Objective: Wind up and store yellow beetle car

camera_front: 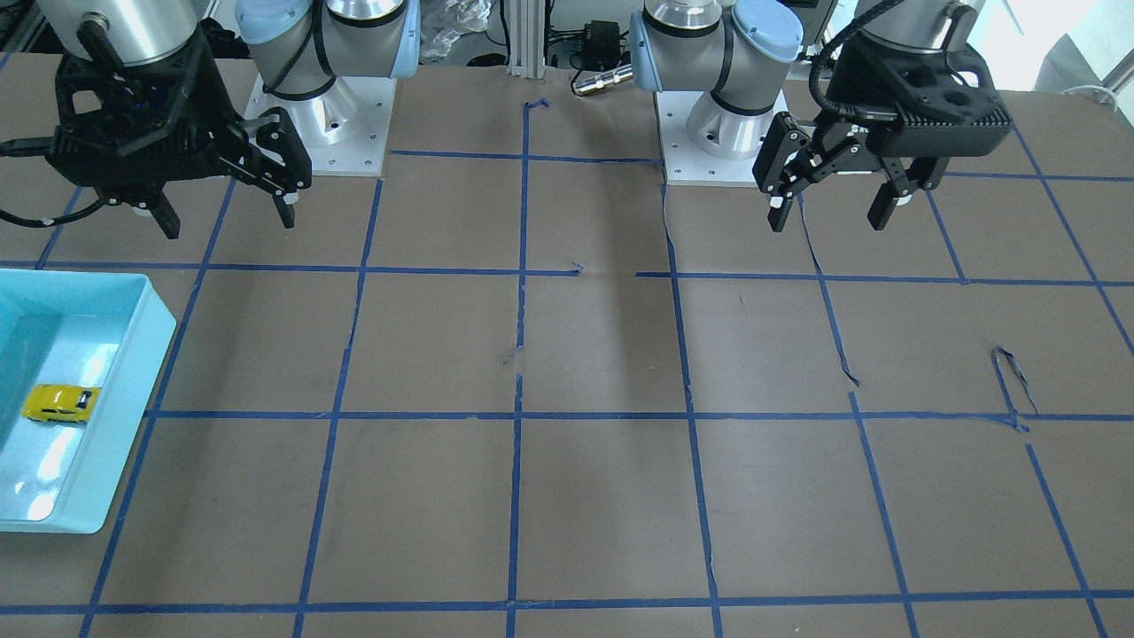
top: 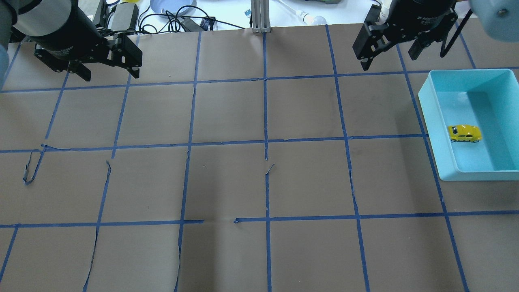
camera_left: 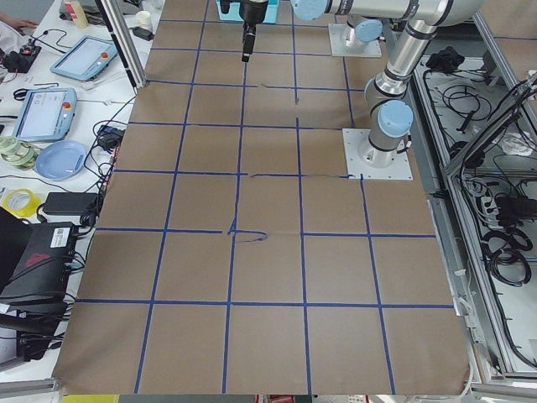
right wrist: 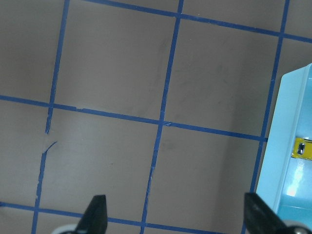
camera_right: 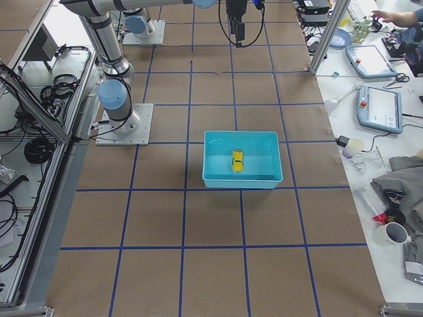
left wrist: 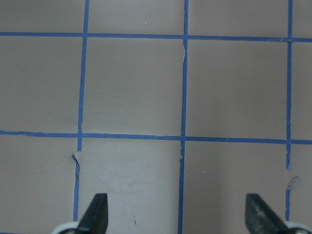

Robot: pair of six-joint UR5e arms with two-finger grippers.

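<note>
Yellow beetle car (top: 464,133) inside turquoise bin (top: 430,121)

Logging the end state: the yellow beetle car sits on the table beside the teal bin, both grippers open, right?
No: the yellow beetle car lies inside the teal bin, as the overhead view shows. The left gripper and right gripper are indeed open.
</note>
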